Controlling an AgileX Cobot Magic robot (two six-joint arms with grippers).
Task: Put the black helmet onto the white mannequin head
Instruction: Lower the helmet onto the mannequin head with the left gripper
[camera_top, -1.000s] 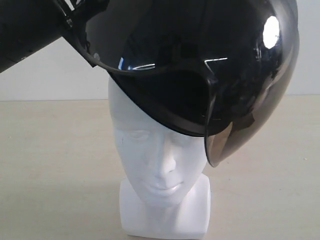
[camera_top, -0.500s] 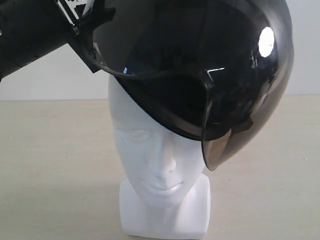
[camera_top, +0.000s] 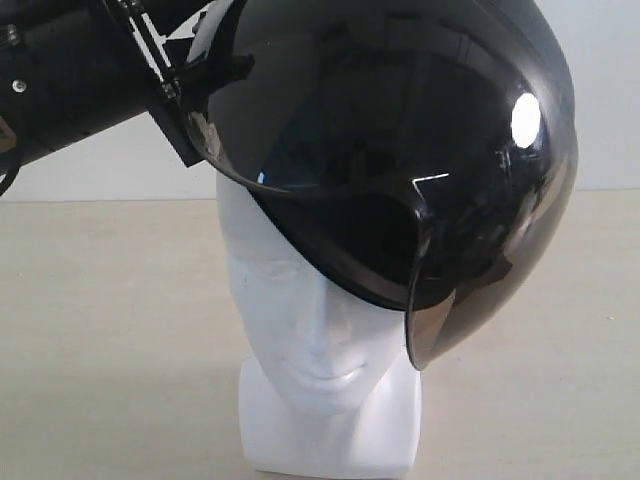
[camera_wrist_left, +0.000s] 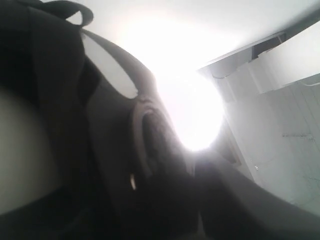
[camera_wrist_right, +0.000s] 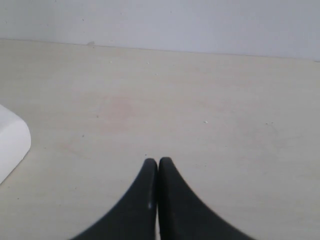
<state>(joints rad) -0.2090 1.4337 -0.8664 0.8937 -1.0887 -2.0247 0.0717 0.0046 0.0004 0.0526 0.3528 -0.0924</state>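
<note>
Left arm (camera_top: 70, 85) is slanting in from upper left, left gripper (camera_top: 200, 100) clamping helmet (camera_top: 400, 130) rim; helmet is tilting on head (camera_top: 300, 300), visor (camera_top: 440, 320) hanging lower right.

Pale beige tabletop (camera_top: 100, 320) before a plain white wall (camera_top: 80, 180) in soft light.

No legible text, brand, number or sign in any view, nothing readable on the black helmet (camera_top: 400, 150), nothing on the white mannequin head (camera_top: 310, 330), left wrist view too dark and glare-washed to read anything
</note>
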